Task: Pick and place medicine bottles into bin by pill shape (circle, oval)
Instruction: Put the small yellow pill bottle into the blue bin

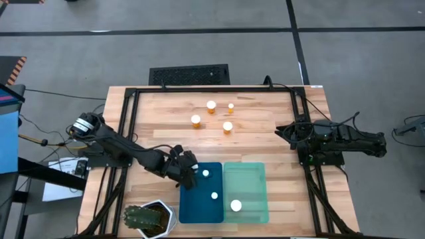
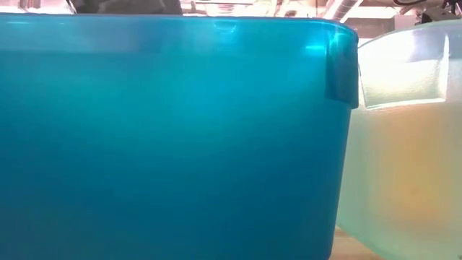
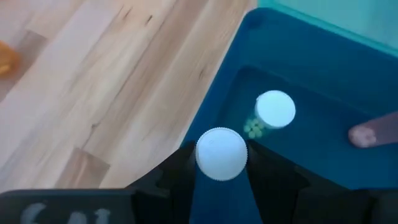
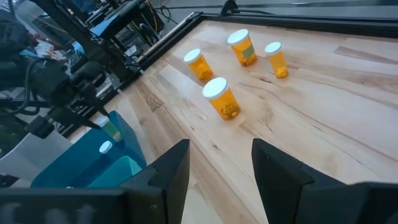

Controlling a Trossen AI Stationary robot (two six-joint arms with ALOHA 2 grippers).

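My left gripper (image 1: 192,174) reaches over the far left corner of the dark blue bin (image 1: 199,209) and is shut on a medicine bottle, whose white cap (image 3: 221,152) shows between the fingers. A white-capped bottle (image 3: 275,109) with greenish pills stands inside the blue bin, and another cap (image 1: 214,196) shows nearer the front. The mint green bin (image 1: 255,176) beside it holds one capped bottle (image 1: 236,206). Several orange bottles (image 4: 221,99) stand on the wood farther back. My right gripper (image 4: 221,168) waits open at the table's right side. My left gripper pinches the medicine bottle between its two fingers (image 3: 177,168), one on either side just below the white cap (image 3: 221,152). The fingers slant down from the table's left. The cap faces back toward the wrist and hides the bottle's body, which is above the blue bin's corner.
A spiky green plant in a white pot (image 1: 149,219) stands at the near left, beside the blue bin. A black frame (image 1: 126,113) runs around the wooden table. In the low view the blue bin's wall (image 2: 166,137) and the green bin's wall (image 2: 404,144) fill the picture.
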